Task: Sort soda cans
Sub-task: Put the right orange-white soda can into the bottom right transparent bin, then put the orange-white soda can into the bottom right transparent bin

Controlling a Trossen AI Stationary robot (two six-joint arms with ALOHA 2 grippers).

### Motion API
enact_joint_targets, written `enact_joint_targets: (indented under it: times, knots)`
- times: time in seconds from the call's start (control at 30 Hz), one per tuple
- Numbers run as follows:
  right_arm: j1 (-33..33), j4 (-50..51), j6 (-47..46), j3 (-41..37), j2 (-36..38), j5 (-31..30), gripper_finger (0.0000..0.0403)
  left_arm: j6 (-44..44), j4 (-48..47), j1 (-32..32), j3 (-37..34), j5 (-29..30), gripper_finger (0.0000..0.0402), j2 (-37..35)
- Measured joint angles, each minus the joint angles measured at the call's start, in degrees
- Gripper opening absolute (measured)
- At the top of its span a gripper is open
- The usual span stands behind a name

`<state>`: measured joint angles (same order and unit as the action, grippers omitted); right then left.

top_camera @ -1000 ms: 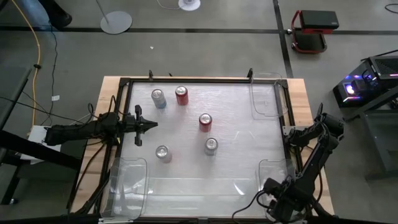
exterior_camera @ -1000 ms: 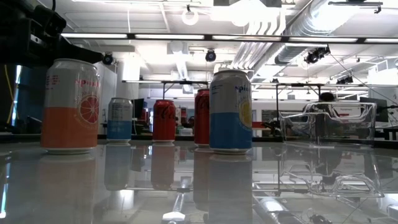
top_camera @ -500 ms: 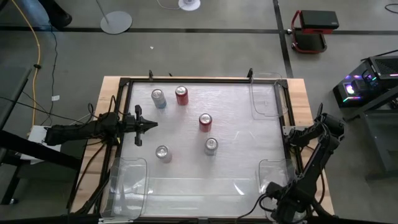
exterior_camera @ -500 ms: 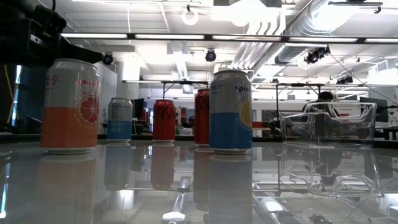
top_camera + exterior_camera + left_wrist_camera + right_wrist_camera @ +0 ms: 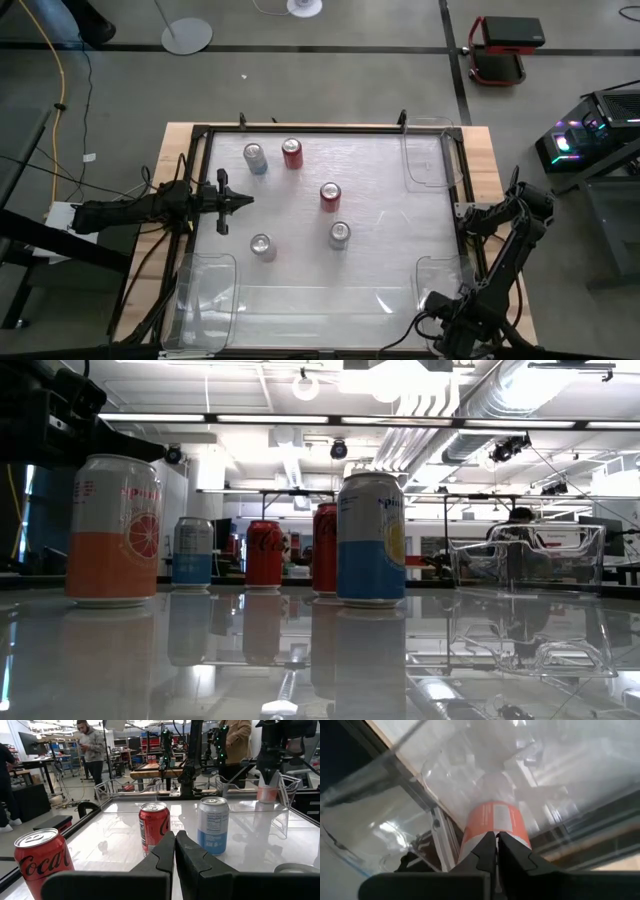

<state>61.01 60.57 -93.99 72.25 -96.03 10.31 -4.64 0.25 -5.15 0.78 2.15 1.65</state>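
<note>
so far, judging by what lies where, the sorting has barely begun. nearest the front edge of the table (image 5: 300, 300), the right gripper (image 5: 496, 851) hangs low over the near-right corner with its fingers pressed together on nothing, and its own camera looks down on an orange-labelled can (image 5: 496, 824) standing about upright among clear plastic, apparently inside the near-right bin (image 5: 440, 275); whether the can rests flat in it i cannot tell. that looks like the one can put away. a second clear bin (image 5: 205, 285) at the near-left corner shows no can in it from above. a little farther in, an orange-and-white can (image 5: 262, 247) and a blue-and-white can (image 5: 339, 234) stand upright, apart from each other, out on the open top. at about the same depth the left gripper (image 5: 240, 200) reaches in from the left edge, clenched and empty, pointing toward the middle of the table, near the cans but touching none. beyond that stands a red can (image 5: 330, 196), and farther back a second red can (image 5: 292, 153) just beside a silver-blue can (image 5: 256, 158). the far-right bin (image 5: 428, 155) also seems to hold nothing. so five cans wait loose on the table, two red and three pale, and nearly all the work is left.
</note>
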Motion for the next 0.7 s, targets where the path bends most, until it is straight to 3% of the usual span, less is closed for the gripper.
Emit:
enact_joint_targets:
  times: [0.4,0.7]
  knots:
    - [-2.1,4.4,1.3,0.0,-2.4,-4.3,0.0017,0.0,0.0,0.0,0.0,0.0,0.0005,0.0]
    - [-4.4,17.6,-5.0,0.0,5.8,-18.8,0.0016,0.0,0.0,0.0,0.0,0.0,0.0005,0.0]
